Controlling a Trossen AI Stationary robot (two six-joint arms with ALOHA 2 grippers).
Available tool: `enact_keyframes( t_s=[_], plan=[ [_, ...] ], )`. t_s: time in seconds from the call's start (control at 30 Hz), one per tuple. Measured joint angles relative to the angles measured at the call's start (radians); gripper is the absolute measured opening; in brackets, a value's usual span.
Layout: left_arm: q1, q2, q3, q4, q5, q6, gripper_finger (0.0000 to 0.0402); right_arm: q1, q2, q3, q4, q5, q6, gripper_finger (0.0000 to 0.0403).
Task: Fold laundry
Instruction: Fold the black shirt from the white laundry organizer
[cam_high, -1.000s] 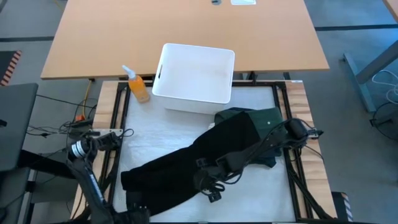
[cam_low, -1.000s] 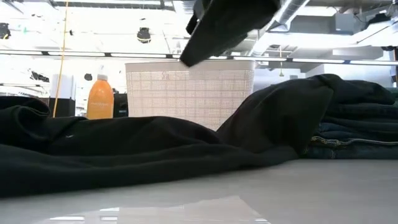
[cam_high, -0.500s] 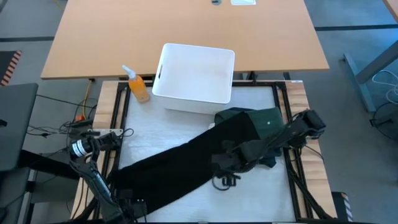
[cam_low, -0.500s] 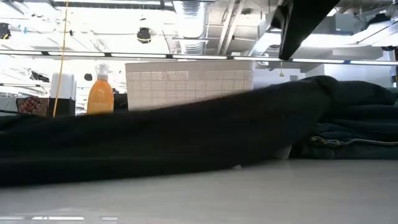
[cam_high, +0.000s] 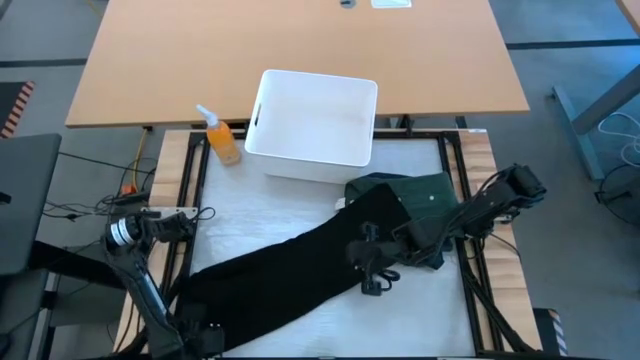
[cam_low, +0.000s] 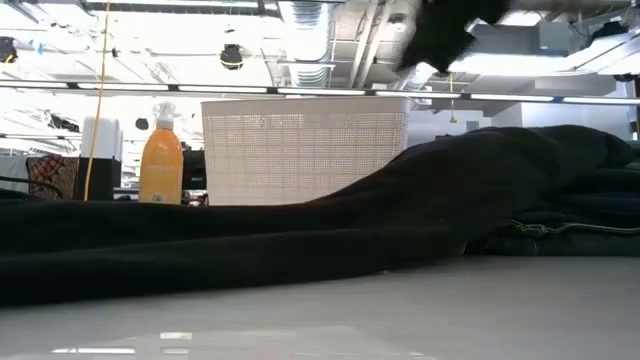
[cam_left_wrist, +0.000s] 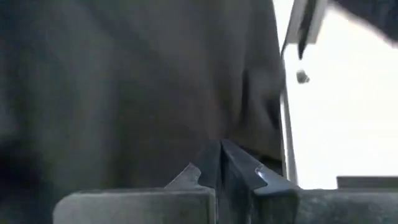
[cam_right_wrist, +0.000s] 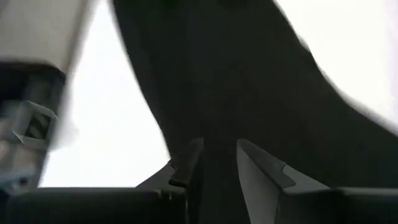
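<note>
A long black garment (cam_high: 290, 270) of the laundry lies stretched slantwise across the white table top, from the near left corner up onto a pile of dark green and charcoal garments (cam_high: 425, 195) at the right. My left gripper (cam_high: 205, 338) is at the garment's near left end, pointing down, shut on the cloth. My right gripper (cam_high: 372, 275) hangs open above the garment's right part, near its front edge. It is raised clear of the cloth and shows high up in the low view (cam_low: 440, 30). My left gripper comes down from above onto the black garment's near left end (cam_left_wrist: 186, 130), with its fingers (cam_left_wrist: 233, 165) closed together in the dark cloth. How many layers it has, and whether an edge or a fold, I cannot tell. The garment runs away from it flat and straightened over the table.
A white plastic bin (cam_high: 262, 110) stands at the table's far edge, with an orange spray bottle (cam_high: 222, 138) to its left. Bare white table top lies along the far left and in the near right corner. The table's dark frame rails run along both sides.
My right gripper has gone up and toward the table's right edge, off the black garment. The garment, humped in the middle a second ago, has been drawn out toward the near left corner and now lies lower and straighter, its right end staying on the pile.
</note>
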Motion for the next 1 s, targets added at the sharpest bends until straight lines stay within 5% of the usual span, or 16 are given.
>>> enact_keyframes(
  t_s=[0.23,0.33,0.47,0.67,1.0],
  plan=[
    [-0.005,-0.158,0.027,-0.171,-0.461,-0.060,0.0000,0.002,0.215,-0.001,0.582,-0.069,-0.209,0.0139],
    [-0.002,-0.185,-0.004,-0.238,-0.577,-0.145,0.0001,-0.007,0.365,0.064,0.743,-0.070,-0.251,0.0140],
    [0.024,-0.188,-0.041,-0.267,-0.518,-0.121,0.0023,-0.010,0.528,0.228,0.741,-0.055,-0.348,0.0140],
    [0.073,-0.187,-0.100,-0.146,-0.392,0.119,0.0102,-0.008,0.652,0.445,0.547,-0.059,-0.392,0.0140],
    [0.086,-0.187,-0.188,-0.054,-0.440,0.074,0.0187,-0.009,0.667,0.480,0.468,-0.063,-0.387,0.0140]
  ],
)
